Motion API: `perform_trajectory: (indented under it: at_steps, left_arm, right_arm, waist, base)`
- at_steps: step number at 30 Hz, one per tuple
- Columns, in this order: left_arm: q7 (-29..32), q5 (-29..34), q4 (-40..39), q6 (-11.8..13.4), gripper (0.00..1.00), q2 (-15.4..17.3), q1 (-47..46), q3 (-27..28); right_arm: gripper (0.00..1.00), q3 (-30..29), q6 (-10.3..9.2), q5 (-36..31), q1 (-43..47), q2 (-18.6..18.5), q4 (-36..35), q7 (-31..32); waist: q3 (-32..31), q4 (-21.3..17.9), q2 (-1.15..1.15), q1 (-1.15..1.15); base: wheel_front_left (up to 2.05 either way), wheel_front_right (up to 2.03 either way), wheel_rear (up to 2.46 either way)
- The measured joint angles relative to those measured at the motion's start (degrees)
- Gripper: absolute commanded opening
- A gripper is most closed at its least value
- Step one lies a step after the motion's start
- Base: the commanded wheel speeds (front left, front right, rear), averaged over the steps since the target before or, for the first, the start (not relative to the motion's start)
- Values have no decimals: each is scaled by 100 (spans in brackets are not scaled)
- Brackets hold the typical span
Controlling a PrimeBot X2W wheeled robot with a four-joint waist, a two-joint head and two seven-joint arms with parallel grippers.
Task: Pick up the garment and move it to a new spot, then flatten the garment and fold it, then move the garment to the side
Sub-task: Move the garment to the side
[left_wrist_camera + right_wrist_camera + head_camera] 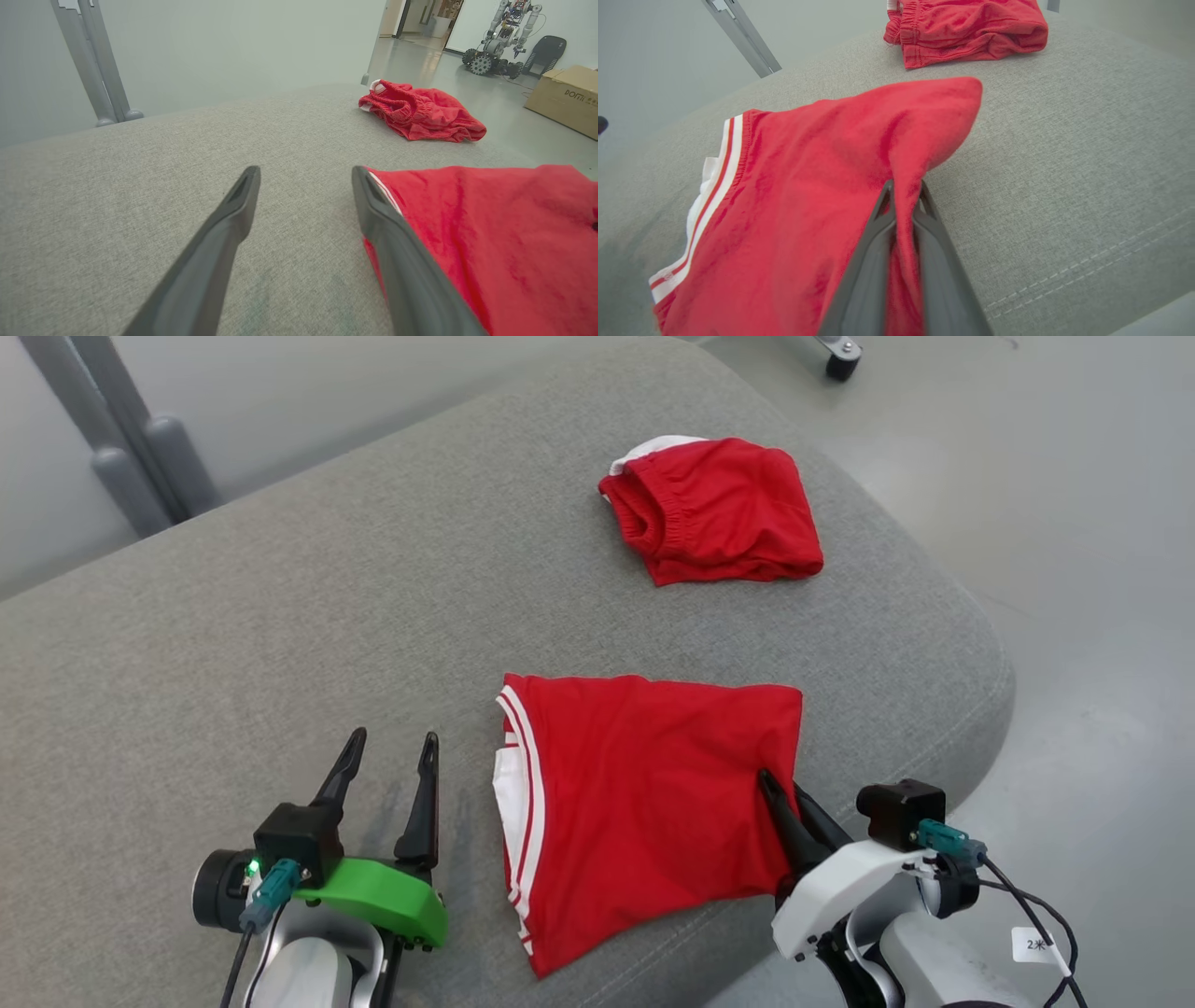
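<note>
the folded red garment (644, 812) is held with its right side up off the grey cushion (280, 644), its long axis roughly 12 to 6 and its white-striped band facing 9 o'clock. the right gripper (780, 784) pinches its 4 o'clock edge. the left gripper (392, 740) sits spread wide and empty at its 8 o'clock. another red garment (719, 513) lies at 1 o'clock.

A grey fabric cushion (280, 644) with rounded corners fills the foreground. Behind it, slanted grey metal posts (140, 457) stand against a pale wall (233, 42). On the glossy light floor (1074, 523) are a cardboard box (565, 98), a dark chair (544, 51) and a caster wheel (842, 364).
</note>
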Motion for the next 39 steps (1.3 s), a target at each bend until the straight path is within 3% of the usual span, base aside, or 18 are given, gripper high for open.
perform_trajectory:
  at_steps: [7,16,24,30,36,37,38,39]
  left_arm:
    - [0,122,-52,-52,100,-5,-114,-22]
    - [0,293,-76,-87,100,-3,-388,5]
    - [0,392,-114,-110,100,0,-520,53]
    - [0,421,-198,-123,100,1,-582,52]
    - [0,471,-234,-130,100,13,-680,79]
    - [0,475,-245,-130,100,21,-682,93]
    - [0,483,-249,-130,100,25,-683,110]
    - [0,489,-253,-131,100,25,-683,122]
  right_arm:
    - [0,145,-1,-146,-445,-13,-135,0]
    - [0,181,0,-320,-1856,-413,-24,0]
    - [0,-691,0,-625,-2885,-1107,581,0]
    - [0,-1127,0,-925,-3170,-1703,1065,0]
    - [0,-2007,1,-1475,-3345,-2172,1809,0]
    - [60,-2268,1,-1613,-3376,-2209,1880,0]
    - [100,-2471,1,-1807,-3399,-2261,1994,0]
    - [100,-2691,0,-1998,-3396,-2276,2074,0]
  waist:
    - [289,-35,0,0]
    - [697,566,0,0]
    - [1116,1114,0,0]
    - [1313,1411,0,0]
    - [1519,1717,0,0]
    - [1550,1761,0,0]
    - [1579,1805,0,0]
    - [1604,1847,0,0]
  base:
    - [0,0,0]
    - [0,0,0]
    - [0,0,0]
    - [0,0,0]
    - [0,0,0]
    - [0,0,0]
    - [0,0,0]
    - [0,0,0]
